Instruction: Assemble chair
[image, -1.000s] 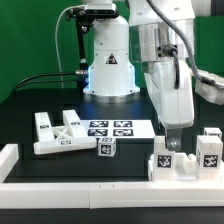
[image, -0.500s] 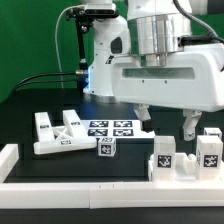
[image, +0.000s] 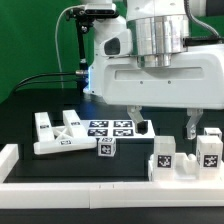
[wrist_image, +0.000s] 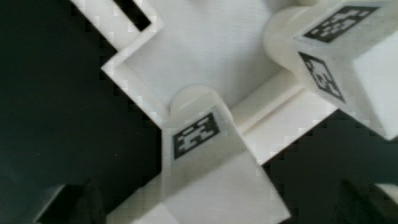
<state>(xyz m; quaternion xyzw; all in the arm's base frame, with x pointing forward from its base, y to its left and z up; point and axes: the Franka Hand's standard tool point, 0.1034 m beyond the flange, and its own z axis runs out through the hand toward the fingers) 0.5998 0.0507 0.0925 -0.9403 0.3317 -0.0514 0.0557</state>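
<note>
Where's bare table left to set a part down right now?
Bare table lies between the cube and the stepped part, and behind the panel at the exterior view's left. Crowded: the exterior view's right, where the open tool hangs over the stepped part and the marker board's end.

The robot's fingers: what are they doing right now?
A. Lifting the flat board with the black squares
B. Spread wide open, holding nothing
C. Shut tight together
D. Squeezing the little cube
B: the fingers stand far apart above the white pieces with nothing between them, and the little cube sits off to the side, untouched.
</note>
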